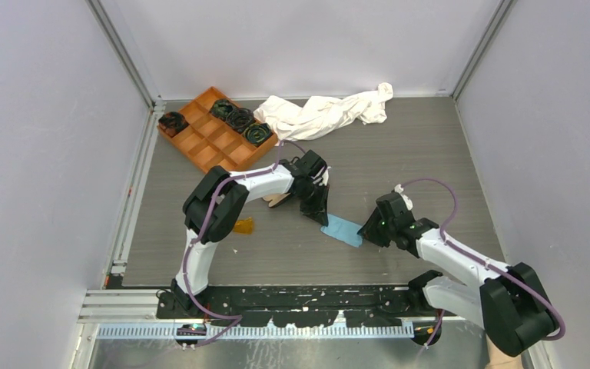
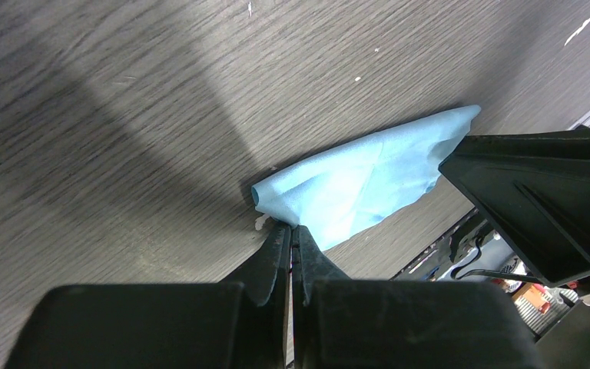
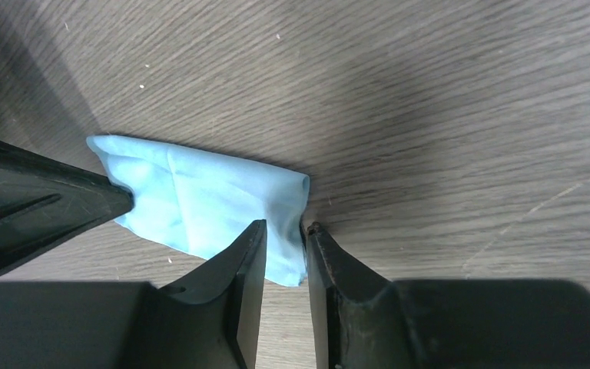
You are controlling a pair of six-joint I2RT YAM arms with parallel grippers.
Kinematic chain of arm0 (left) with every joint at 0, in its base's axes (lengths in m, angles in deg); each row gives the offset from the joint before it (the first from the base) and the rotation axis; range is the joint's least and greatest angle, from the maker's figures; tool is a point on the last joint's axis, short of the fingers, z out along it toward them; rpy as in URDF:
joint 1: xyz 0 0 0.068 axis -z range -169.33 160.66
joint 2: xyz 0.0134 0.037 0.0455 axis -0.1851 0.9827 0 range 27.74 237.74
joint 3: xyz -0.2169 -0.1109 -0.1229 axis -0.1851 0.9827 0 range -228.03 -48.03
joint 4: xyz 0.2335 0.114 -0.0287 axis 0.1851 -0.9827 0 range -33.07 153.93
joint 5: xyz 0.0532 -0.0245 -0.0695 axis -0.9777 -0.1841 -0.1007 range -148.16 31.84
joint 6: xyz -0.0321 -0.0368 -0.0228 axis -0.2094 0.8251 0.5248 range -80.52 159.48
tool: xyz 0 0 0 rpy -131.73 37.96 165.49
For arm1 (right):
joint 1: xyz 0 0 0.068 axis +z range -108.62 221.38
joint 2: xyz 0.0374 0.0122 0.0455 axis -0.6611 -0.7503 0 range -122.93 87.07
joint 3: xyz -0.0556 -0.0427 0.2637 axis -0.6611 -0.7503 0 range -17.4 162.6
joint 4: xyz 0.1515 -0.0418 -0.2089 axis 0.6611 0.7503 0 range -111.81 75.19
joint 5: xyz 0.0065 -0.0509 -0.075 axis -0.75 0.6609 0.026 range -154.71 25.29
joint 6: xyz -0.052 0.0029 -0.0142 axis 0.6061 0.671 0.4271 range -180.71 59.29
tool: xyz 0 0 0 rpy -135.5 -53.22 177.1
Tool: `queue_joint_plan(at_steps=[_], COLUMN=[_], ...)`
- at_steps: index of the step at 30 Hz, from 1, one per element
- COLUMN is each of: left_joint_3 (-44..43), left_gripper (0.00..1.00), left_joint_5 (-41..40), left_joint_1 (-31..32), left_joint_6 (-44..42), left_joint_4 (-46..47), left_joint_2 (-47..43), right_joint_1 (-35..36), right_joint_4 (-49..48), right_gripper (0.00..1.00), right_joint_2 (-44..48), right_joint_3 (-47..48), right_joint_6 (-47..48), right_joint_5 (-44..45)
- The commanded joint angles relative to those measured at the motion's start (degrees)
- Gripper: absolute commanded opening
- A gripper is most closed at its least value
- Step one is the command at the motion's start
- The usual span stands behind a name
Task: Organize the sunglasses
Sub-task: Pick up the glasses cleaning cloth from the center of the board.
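Observation:
The sunglasses, small with amber lenses, lie on the table left of both grippers, beside the left arm's elbow, and nothing touches them. My left gripper is shut on one corner of a light blue cloth that lies folded on the table. At the cloth's opposite end my right gripper stands with its jaws a little apart, and the cloth's edge lies between the fingertips. Each wrist view shows the other gripper as a black wedge at the cloth's far end.
An orange divided tray with dark items in its back cells sits at the back left. A crumpled white cloth lies behind the arms. A beige patch, part of a case, shows under the left forearm.

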State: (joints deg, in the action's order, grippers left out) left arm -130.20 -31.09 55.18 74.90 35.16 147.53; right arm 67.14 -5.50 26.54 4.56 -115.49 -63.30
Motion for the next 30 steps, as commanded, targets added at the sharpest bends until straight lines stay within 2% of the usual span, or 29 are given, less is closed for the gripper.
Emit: queue_joint_plan(at_steps=[1, 8, 12, 18, 30], left_joint_3=[-1.0, -1.2, -1.3, -1.1, -0.6], left_gripper=[0.00, 0.00, 0.00, 0.00, 0.00], left_joint_5=[1.4, 1.4, 1.2, 1.3, 1.0], left_joint_1=[0.1, 0.1, 0.1, 0.1, 0.1], left_joint_6=[-0.2, -0.3, -0.3, -0.4, -0.4], left_joint_4=[1.6, 1.5, 1.3, 1.1, 1.0], left_joint_2=[-0.1, 0.2, 0.2, 0.0, -2.1], right_joint_1=[0.0, 0.7, 0.7, 1.2, 1.3], right_joint_4=[5.4, 5.6, 2.6, 0.5, 3.3], right_gripper=[0.33, 0.33, 0.32, 0.28, 0.01], right_joint_2=[2.1, 2.0, 0.0, -2.7, 0.0], right_joint_3=[1.0, 0.2, 0.2, 1.3, 2.5], right_joint_6=[2.4, 3.4, 3.6, 3.8, 3.7], right_joint_5=[2.2, 0.9, -0.6, -3.0, -1.6])
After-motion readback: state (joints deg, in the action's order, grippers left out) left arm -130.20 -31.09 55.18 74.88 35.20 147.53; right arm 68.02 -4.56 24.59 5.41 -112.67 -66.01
